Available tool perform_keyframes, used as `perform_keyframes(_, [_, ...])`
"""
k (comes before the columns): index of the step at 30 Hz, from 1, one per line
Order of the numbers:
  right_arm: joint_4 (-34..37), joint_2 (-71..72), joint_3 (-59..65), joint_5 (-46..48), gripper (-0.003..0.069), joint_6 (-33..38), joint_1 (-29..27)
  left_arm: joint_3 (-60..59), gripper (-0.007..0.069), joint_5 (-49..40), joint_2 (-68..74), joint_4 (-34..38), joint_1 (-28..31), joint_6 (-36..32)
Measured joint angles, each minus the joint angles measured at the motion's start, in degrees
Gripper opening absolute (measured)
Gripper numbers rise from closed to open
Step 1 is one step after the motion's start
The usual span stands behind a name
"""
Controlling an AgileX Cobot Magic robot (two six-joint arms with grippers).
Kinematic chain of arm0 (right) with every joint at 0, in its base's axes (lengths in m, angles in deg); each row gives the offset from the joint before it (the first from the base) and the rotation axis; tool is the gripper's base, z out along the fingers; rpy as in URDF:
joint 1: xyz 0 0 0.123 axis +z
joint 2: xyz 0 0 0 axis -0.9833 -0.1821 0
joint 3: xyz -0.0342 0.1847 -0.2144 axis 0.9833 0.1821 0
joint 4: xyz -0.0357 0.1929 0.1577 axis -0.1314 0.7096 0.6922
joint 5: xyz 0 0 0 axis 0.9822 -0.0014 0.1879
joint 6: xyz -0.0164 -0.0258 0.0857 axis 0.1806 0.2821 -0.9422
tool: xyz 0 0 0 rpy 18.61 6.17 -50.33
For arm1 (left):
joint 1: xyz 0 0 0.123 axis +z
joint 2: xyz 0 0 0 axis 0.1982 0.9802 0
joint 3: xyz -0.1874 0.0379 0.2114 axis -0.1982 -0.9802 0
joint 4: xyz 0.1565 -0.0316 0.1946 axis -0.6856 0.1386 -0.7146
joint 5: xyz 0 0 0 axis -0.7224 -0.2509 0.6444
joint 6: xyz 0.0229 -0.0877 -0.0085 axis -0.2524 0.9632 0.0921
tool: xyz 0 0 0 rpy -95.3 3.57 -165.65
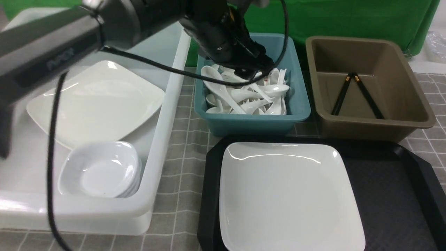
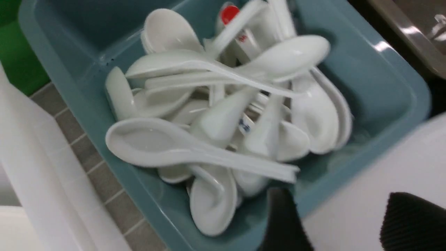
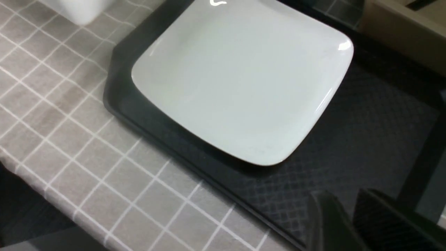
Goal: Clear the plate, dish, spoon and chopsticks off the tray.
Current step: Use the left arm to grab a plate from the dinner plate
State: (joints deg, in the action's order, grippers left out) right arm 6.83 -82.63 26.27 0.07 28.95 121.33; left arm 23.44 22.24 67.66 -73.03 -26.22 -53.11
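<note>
Only the plate point(image 1: 289, 198) sits on the tray point(image 1: 390, 195); the chopsticks point(image 1: 355, 94) lie in the brown tub point(image 1: 369, 129), the spoon point(image 1: 244, 96) probably among those under the left gripper point(image 1: 249, 72), spread and empty

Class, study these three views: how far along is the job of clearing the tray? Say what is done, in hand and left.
Looks done: the chopsticks lie in the brown tub, and only the plate shows on the tray. In hand: the left gripper hangs over the teal bin of spoons, jaws open and empty. Left: taking the plate off the tray.
</note>
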Motion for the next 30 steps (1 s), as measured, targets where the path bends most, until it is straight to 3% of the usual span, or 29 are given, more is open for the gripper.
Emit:
perform_keyframes(1, [-0.2,0.0,0.0,0.0,0.0169,0.1,0.0,-3.7,0.0192,-0.6,-3.0,-0.9,-2.7,-2.7])
perform_keyframes(3, [-0.2,0.0,0.0,0.0,0.0171,0.1,0.0,-6.6,0.0132,-0.7,-5.5,-1.4,-5.0,-4.6])
perform_keyframes(4, [-0.3,0.0,0.0,0.0,0.0174,0.2,0.0,-13.4,0.0057,0.2,-8.9,-1.4,-8.5,-8.9])
perform_keyframes(7, [-0.4,0.0,0.0,0.0,0.0179,0.9,0.0,-25.3,0.0019,4.0,-14.3,-1.4,-14.6,-15.6])
perform_keyframes(10, [-0.4,0.0,0.0,-0.1,0.0182,1.8,0.0,-36.1,0.0028,8.7,-17.6,-1.3,-20.0,-21.2])
perform_keyframes(15, [-0.4,0.0,0.0,-0.2,0.0186,2.6,0.0,-45.6,0.0157,13.0,-17.6,-1.4,-22.8,-27.2])
perform_keyframes(18, [-0.4,0.0,0.0,-0.2,0.0194,2.9,0.0,-49.0,0.0321,14.3,-16.2,-2.4,-22.4,-31.0])
perform_keyframes(22, [-0.1,0.0,0.0,-0.2,0.0197,2.9,0.0,-50.0,0.0445,17.3,-14.1,-2.8,-21.1,-32.2])
perform_keyframes(25, [0.4,0.0,0.0,-0.2,0.0197,2.9,0.0,-50.2,0.0487,20.5,-11.6,-4.8,-20.2,-32.6])
perform_keyframes(30, [0.7,0.0,0.0,-0.2,0.0197,2.6,0.0,-50.2,0.0479,23.6,-7.7,-9.8,-20.0,-33.0])
